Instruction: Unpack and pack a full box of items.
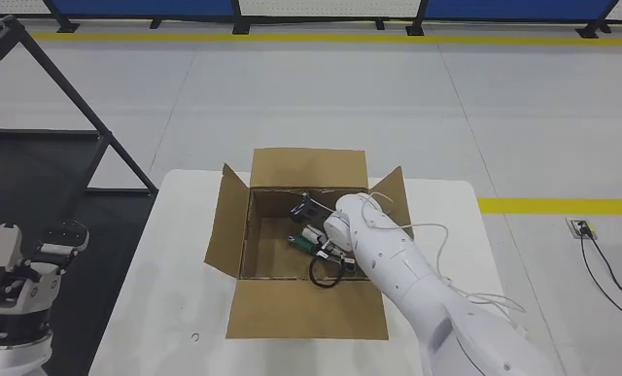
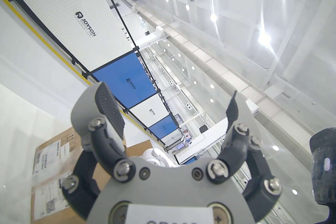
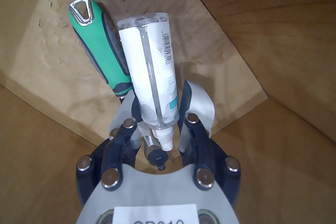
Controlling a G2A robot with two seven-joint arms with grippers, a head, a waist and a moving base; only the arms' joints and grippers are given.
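Right wrist view: right tool (image 3: 160, 97) narrowed around clear bottle (image 3: 147, 59), apparently gripping it inside box (image 3: 262, 25); left tool (image 2: 169, 100) wide open.

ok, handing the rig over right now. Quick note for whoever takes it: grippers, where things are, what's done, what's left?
Right gripper: down inside the open cardboard box, shut on a clear bottle with a white label. The bottle looks to lie on the box floor, not lifted.
Left gripper: open, holding nothing, pointing up, away from the box.
Things: a green-handled tool lies against the bottle.
Done: flaps open, bottle gripped.
Left: lift the bottle out, unpack the rest, then pack everything back.
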